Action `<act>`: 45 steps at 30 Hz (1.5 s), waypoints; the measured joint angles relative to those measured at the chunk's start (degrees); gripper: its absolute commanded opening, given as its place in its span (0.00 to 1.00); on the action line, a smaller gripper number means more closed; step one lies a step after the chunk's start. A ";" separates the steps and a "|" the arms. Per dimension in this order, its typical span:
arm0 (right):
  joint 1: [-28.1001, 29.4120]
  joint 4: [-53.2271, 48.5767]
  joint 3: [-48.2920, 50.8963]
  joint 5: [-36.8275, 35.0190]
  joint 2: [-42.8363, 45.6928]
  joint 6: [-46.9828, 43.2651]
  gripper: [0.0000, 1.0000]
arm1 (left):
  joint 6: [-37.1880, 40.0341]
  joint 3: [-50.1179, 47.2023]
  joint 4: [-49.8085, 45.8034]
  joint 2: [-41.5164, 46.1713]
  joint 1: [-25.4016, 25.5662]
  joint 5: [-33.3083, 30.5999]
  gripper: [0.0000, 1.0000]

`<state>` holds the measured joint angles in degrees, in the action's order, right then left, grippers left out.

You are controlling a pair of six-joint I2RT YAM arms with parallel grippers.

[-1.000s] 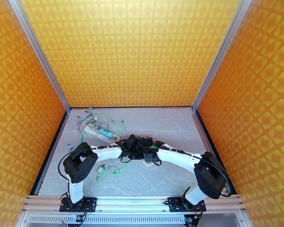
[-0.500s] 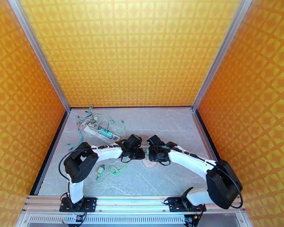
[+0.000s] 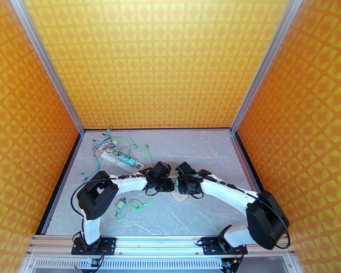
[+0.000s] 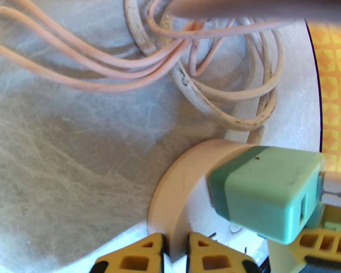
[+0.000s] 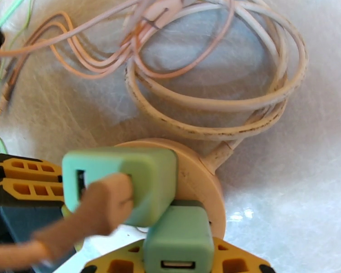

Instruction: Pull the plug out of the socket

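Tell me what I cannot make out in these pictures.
- Prongs of the lower green plug, right wrist view: hidden by its own body and the socket.
- Socket holes, top view: too small, partly under the right arm.
- Cable at the top edge, left wrist view: blurred and cut off.

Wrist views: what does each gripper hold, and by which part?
The right gripper holds the lower plug by its two sides; the left gripper pinches the socket by its rim.
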<state>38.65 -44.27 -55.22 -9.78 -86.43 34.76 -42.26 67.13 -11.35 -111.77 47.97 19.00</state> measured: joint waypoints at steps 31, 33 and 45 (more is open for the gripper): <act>-5.11 3.50 3.87 7.21 4.42 0.50 0.14 | 0.76 0.59 -0.83 -0.74 0.00 0.46 0.16; -5.68 3.72 4.20 7.91 4.81 0.48 0.14 | 0.76 0.61 -0.70 -0.81 0.09 0.48 0.16; -1.57 -1.51 -0.50 1.25 1.31 -1.57 0.14 | 0.79 1.03 -0.70 -1.18 0.15 1.09 0.16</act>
<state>37.08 -45.78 -55.72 -8.54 -85.12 33.19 -41.47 68.16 -12.05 -112.95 48.12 20.10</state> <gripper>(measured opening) 0.266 0.162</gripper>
